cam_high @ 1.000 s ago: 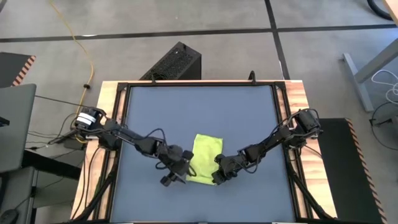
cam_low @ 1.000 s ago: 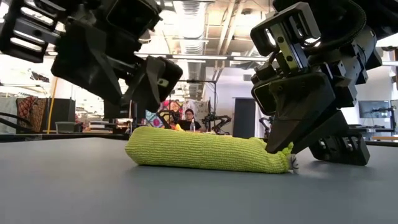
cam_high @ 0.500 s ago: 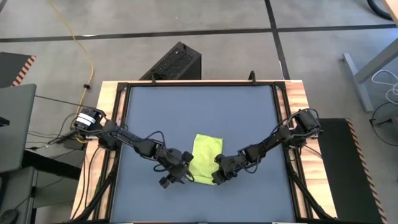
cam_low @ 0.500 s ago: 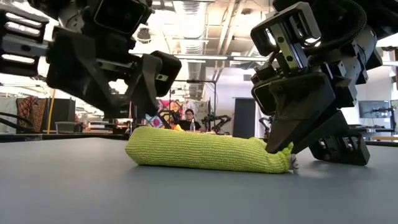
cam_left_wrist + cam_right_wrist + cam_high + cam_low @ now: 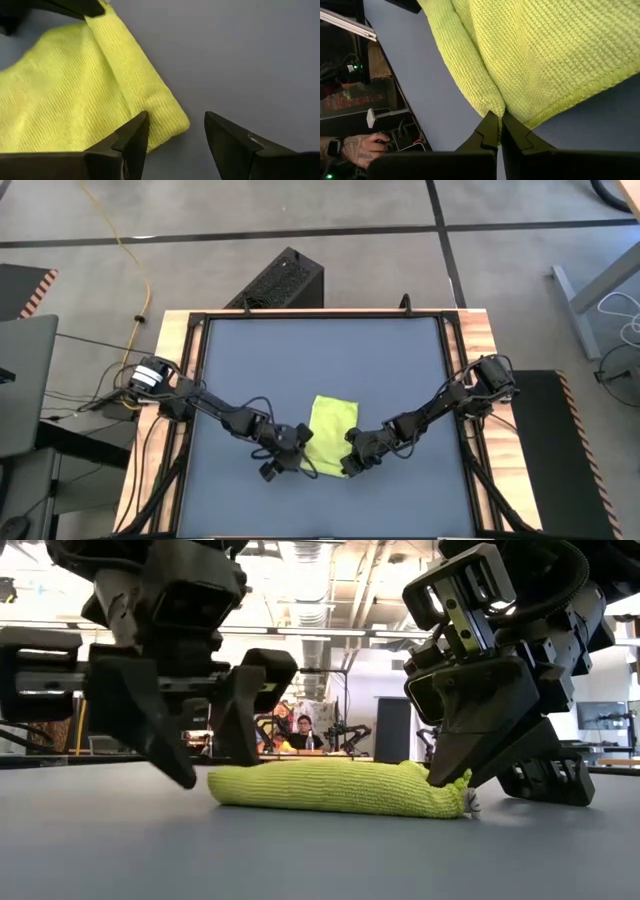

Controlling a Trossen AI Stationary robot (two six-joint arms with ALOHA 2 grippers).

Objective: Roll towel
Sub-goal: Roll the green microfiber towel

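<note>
Left tool (image 5: 190, 735) has dropped, wide, beside towel (image 5: 328, 435); right tool (image 5: 498, 131) pinches its corner.

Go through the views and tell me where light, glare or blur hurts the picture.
Low view: bright ceiling lights wash out the room behind, so the dark arms read as silhouettes; the lime knitted towel stays clear. Right wrist view: close and sharp on the weave. Left wrist view: even light, soft focus. High view: flat light, no glare on the blue-grey table.
</note>
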